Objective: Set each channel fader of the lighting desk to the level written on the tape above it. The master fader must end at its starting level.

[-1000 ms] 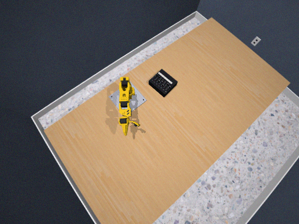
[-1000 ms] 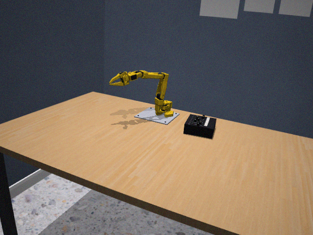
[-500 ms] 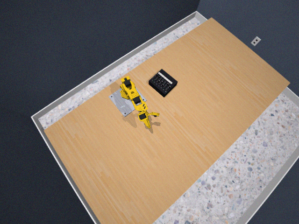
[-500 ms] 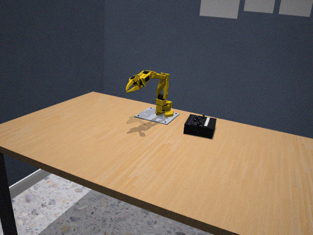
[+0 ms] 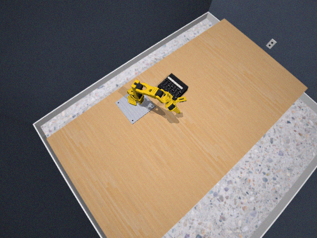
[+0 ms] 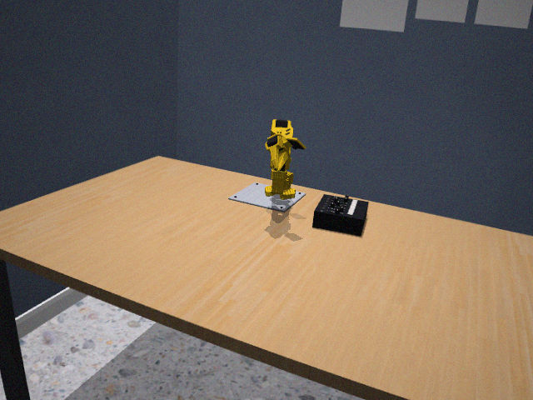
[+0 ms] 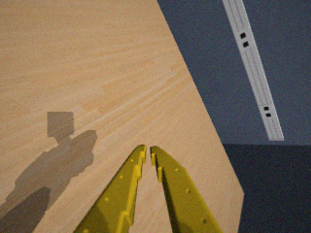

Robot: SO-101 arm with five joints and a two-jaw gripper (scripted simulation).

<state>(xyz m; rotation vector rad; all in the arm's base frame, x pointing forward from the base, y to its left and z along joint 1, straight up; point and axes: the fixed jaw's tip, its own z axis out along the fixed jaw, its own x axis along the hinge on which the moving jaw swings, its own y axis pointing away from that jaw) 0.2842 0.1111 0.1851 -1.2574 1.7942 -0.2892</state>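
The black lighting desk (image 5: 173, 85) lies on the wooden table right of my arm's base, with a white tape strip (image 5: 176, 82) along its far side. It also shows in the exterior view (image 6: 341, 212), where its small fader knobs (image 6: 340, 201) are too small to read. My yellow gripper (image 5: 177, 109) is shut and empty. It hangs in the air above the table just in front of the desk's near corner, apart from the desk. In the wrist view the closed fingers point at bare table, and the desk is out of sight.
My arm stands on a grey base plate (image 5: 135, 108) left of the desk. The table's edge (image 7: 204, 112) runs close ahead of the fingers in the wrist view, with the dark wall and a white strip of sockets beyond.
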